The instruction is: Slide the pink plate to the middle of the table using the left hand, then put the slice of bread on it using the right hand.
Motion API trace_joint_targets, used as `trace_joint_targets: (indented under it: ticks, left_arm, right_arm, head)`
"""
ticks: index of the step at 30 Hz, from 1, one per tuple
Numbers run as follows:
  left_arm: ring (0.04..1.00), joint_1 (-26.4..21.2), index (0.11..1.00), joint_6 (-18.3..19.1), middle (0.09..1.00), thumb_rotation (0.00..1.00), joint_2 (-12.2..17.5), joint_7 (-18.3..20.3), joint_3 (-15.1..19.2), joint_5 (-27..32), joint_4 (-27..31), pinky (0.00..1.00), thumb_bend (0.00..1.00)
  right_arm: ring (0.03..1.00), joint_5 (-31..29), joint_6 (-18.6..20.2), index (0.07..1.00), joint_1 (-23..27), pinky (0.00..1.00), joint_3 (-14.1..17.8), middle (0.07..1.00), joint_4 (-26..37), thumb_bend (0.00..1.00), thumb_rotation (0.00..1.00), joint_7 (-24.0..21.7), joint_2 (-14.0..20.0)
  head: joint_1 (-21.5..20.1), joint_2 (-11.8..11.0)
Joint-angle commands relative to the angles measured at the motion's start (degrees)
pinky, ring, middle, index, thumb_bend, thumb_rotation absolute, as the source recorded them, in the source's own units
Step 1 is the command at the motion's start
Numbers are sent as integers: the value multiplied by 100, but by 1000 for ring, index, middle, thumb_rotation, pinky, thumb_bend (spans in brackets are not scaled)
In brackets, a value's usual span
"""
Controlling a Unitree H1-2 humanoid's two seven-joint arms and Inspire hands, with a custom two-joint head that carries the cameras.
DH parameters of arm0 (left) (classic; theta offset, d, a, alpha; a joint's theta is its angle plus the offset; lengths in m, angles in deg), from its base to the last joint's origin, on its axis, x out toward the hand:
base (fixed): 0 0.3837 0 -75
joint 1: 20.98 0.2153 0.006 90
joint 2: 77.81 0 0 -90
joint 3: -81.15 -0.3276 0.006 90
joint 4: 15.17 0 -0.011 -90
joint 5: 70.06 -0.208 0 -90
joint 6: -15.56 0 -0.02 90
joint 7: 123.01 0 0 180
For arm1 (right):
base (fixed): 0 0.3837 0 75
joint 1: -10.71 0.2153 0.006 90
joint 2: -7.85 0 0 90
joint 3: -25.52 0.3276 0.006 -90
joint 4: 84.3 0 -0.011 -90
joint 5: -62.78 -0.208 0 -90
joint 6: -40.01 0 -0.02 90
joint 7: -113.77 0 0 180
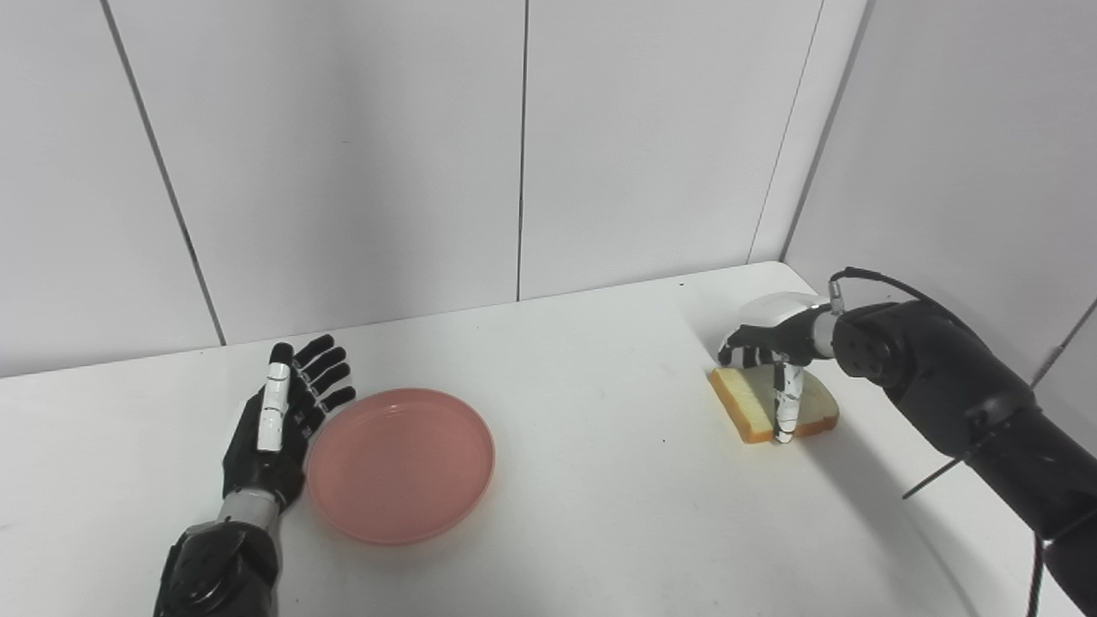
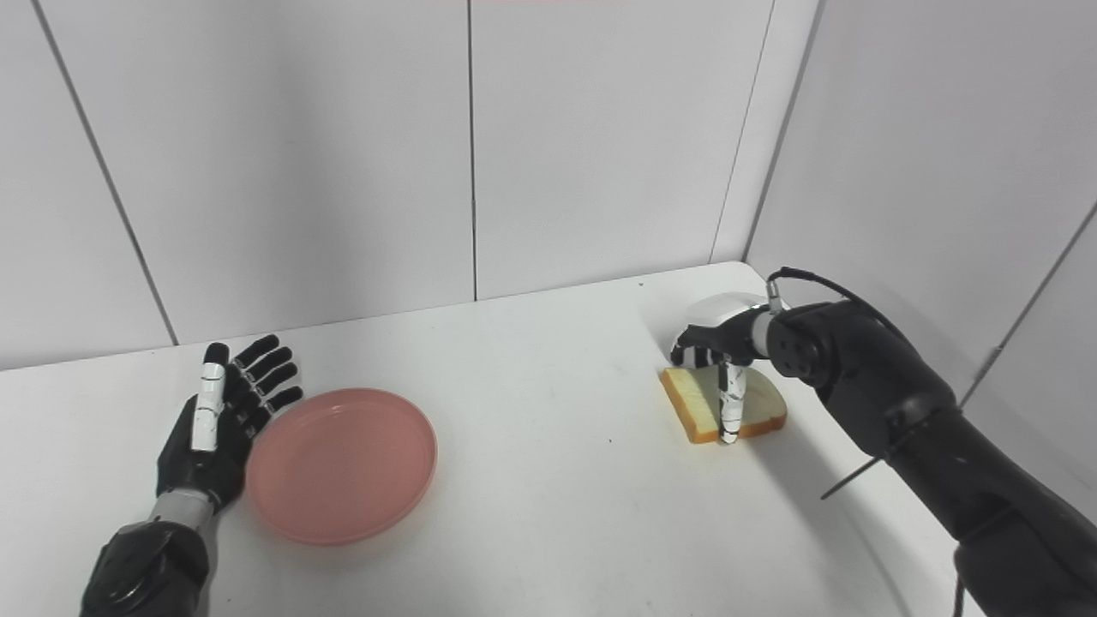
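The pink plate lies flat on the white table, left of its middle. My left hand rests open beside the plate's left rim, fingers straight and pointing away from me; whether it touches the rim I cannot tell. At the right, the slice of bread lies flat on the table. My right hand sits over it, curled fingers at its far edge and the thumb pressed down at its near edge, closed across the slice.
Grey wall panels stand close behind the table and along its right side, forming a corner just beyond the bread. Bare tabletop separates the plate from the bread.
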State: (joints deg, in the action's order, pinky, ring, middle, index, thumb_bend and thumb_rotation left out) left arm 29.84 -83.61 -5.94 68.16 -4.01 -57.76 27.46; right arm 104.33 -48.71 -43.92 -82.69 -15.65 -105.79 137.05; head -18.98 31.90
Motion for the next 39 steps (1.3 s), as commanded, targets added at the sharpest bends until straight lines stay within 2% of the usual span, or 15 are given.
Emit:
trace_joint_targets:
  ticks: [1, 6, 13, 19, 23, 25, 27, 28, 32, 36, 39]
  left_arm:
    - [819, 88, 735, 312, 794, 858, -3, -89, -7, -33, -101, 736, 825]
    - [814, 97, 729, 340, 785, 853, -10, -89, -2, -23, -69, 734, 829]
    - [818, 115, 730, 369, 789, 859, -28, -108, -19, -44, -12, 729, 824]
    - [817, 110, 734, 357, 787, 861, -28, -92, -21, -34, -44, 739, 820]
    - [817, 88, 739, 314, 787, 868, -32, -86, -38, -51, -87, 735, 816]
    - [816, 74, 738, 293, 788, 867, -35, -80, -37, -45, -115, 733, 819]
    - [815, 54, 735, 267, 788, 863, -40, -85, -37, -48, -158, 733, 823]
    - [814, 48, 735, 266, 788, 862, -42, -89, -38, -49, -171, 734, 825]
    - [817, 29, 738, 260, 795, 863, -61, -115, -32, -50, -196, 728, 822]
    - [818, 9, 741, 201, 796, 863, -89, -108, -26, -40, -255, 746, 818]
    - [819, -4, 742, 171, 794, 863, -116, -116, -30, -48, -286, 749, 820]
  right_arm:
    - [625, 3, 208, 799, 51, 574, 24, 676, 8, 904, 188, -174, 141]
    - [603, -43, 163, 767, 37, 555, 25, 645, 78, 903, 186, -159, 153]
    - [604, -117, 90, 775, 26, 555, 38, 649, 175, 907, 222, -204, 188]
    - [604, -99, 204, 786, 139, 564, 42, 647, 504, 913, 232, -487, 184]
    - [578, -201, 201, 702, 196, 542, 147, 621, 881, 908, 206, -624, 146]
    - [578, -173, 169, 705, 267, 541, 122, 620, 1014, 908, 206, -712, 153]
    - [601, -63, 82, 753, 369, 614, 59, 630, 1144, 902, 238, -768, 177]
    - [600, -55, 75, 761, 412, 620, 60, 627, 1191, 906, 235, -798, 175]
    - [574, -231, 222, 724, 659, 521, 157, 628, 1406, 875, 197, -1127, 145]
    - [563, -328, -52, 664, 904, 513, 170, 617, 1351, 862, 195, -1089, 150]
    - [574, -299, -74, 649, 1071, 525, 121, 625, 1322, 856, 193, -1090, 123]
  head:
    - [-7, 16]
    - [-7, 16]
    - [28, 33]
    - [65, 42]
    - [83, 39]
    - [95, 43]
    - [115, 46]
    - [120, 44]
    - [148, 38]
    - [195, 29]
    - [275, 16]
